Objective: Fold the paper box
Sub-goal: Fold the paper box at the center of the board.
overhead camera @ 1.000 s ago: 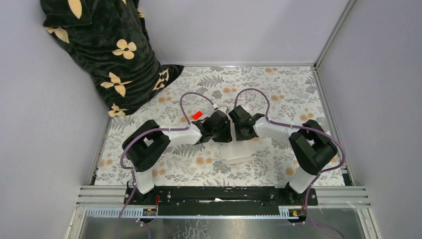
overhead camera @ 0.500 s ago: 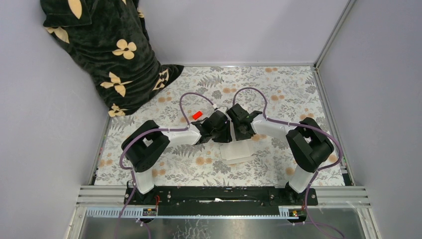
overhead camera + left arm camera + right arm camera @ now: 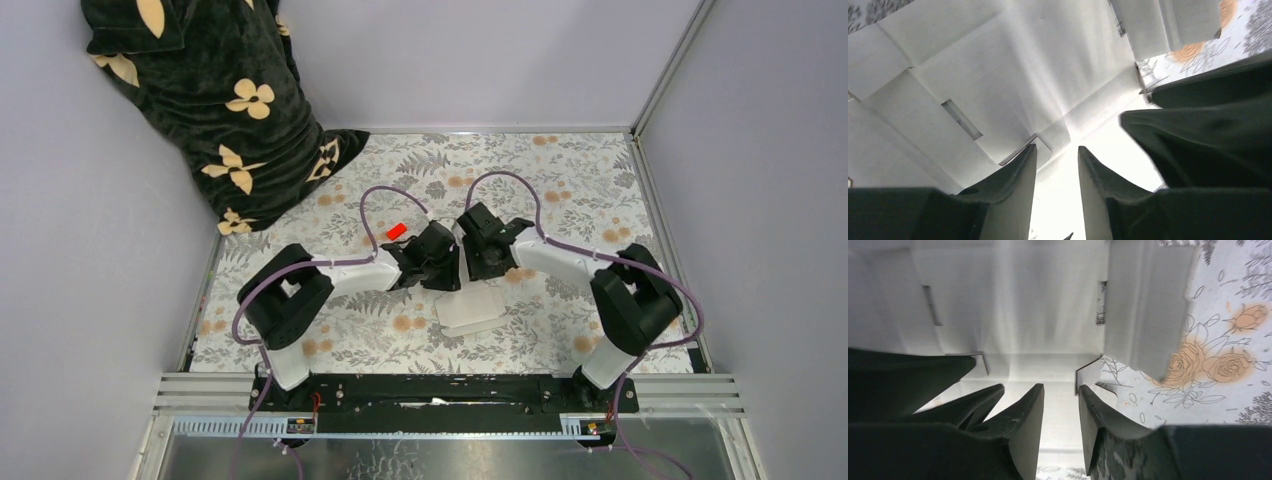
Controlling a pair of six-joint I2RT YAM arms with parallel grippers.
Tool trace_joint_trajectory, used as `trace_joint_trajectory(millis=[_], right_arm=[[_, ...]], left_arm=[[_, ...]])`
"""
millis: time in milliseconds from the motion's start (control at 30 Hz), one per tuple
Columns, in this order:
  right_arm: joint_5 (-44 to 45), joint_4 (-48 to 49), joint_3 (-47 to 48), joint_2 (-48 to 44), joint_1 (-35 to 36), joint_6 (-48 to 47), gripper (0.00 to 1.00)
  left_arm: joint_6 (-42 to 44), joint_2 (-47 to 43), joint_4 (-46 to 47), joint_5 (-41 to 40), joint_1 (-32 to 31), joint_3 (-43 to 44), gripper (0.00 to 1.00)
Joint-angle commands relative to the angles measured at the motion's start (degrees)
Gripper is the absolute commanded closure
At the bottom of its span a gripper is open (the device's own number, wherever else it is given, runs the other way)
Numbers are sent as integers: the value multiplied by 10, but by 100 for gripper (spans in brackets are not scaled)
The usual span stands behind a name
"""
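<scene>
From overhead, both arms reach in to the middle of the floral table (image 3: 560, 180), their heads almost touching. The paper box (image 3: 472, 308) lies flat and unfolded directly under them, and its uncovered part spreads out toward 6 o'clock from the two heads.

On my left wrist camera the left gripper (image 3: 1055, 150) hovers just over the white sheet. Its jaws are a narrow gap apart with bare cardboard showing through, and I see nothing pinched. A cut slot sits at 10 o'clock from the tips, and the other arm's dark fingers come in at 3 o'clock.

The right gripper (image 3: 1060, 387) is likewise slightly parted and holds nothing. The sheet fills the view from 9 to 12 o'clock, with one flap at 1 o'clock.

A small red rectangle (image 3: 396, 230) lies at 10 o'clock of the left head, clear of the box.
</scene>
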Motion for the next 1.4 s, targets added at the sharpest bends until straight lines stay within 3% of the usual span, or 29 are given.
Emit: trace_joint_trajectory(millis=[0,200,400,533,767,1367], right_arm=[[-20,-37,68,-80,7,-11,59],[-9,-71,157,-73,-7,-51,55],[-69,-29,179,-26,-87,-76,55],[-77,-37,213,36,-132,-105,56],[-169,1,229,85,-178,-116,57],[-203,23,177,116,-180,-143,58]], left_arm=[[27,-27,-152,-4,6,27,56],[44,-56,-214,10,32,126,51],[63,-51,-254,14,96,190,44],[59,-50,-244,9,151,175,47],[58,-28,-221,9,199,150,50],[33,-5,-123,96,206,78,52]])
